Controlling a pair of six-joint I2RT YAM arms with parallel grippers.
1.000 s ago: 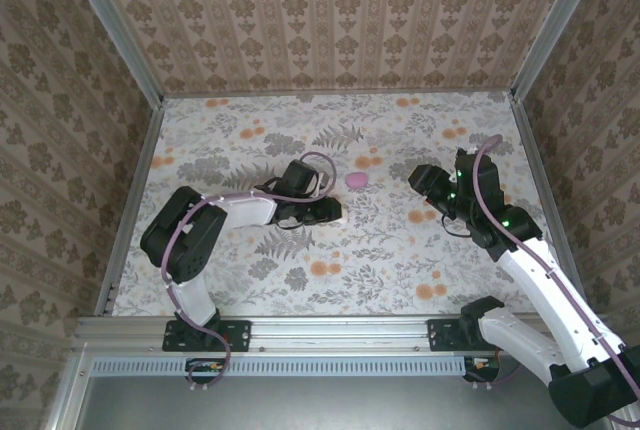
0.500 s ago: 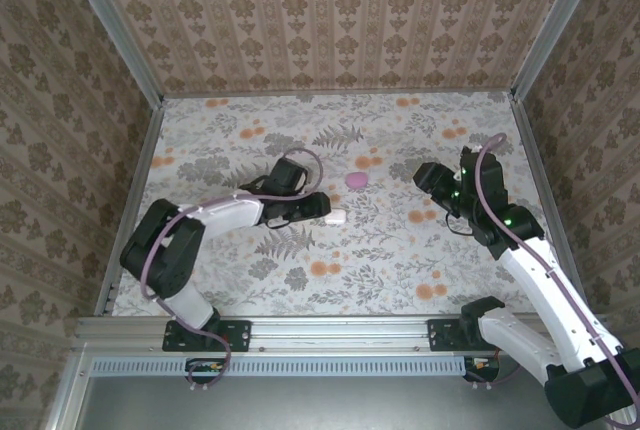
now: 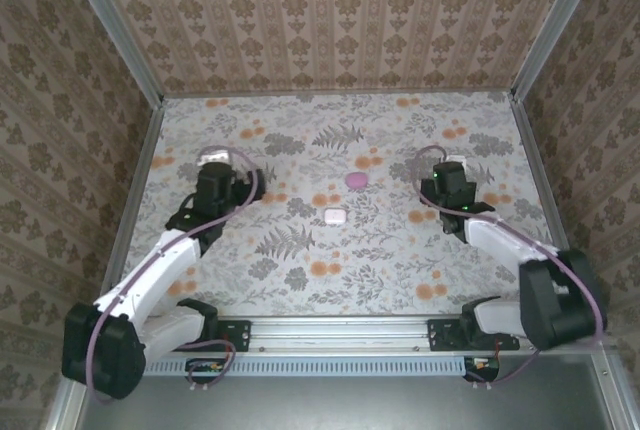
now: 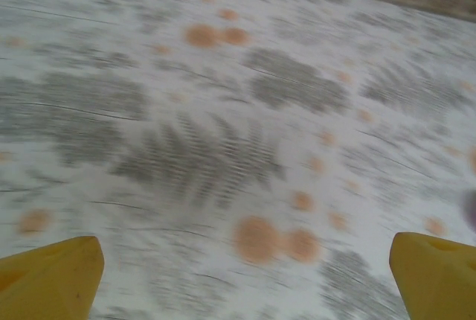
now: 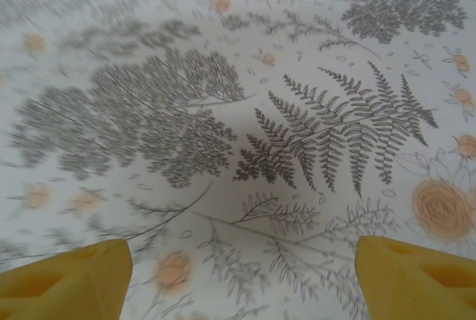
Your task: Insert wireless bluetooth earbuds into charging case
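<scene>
While 1 charging case (image 3: 335,216) lies between them, left end effector (image 4: 244,272) and right end effector (image 5: 238,279) stand spread.

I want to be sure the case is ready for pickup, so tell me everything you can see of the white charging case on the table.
The charging case is a small, glossy white, rounded-square box that looks like plastic. It appears closed, though it is too small here to make out a seam or hinge. It lies flat near the middle of the floral table. Nothing but the table touches it. A small pink object lies apart from it, farther back.
</scene>
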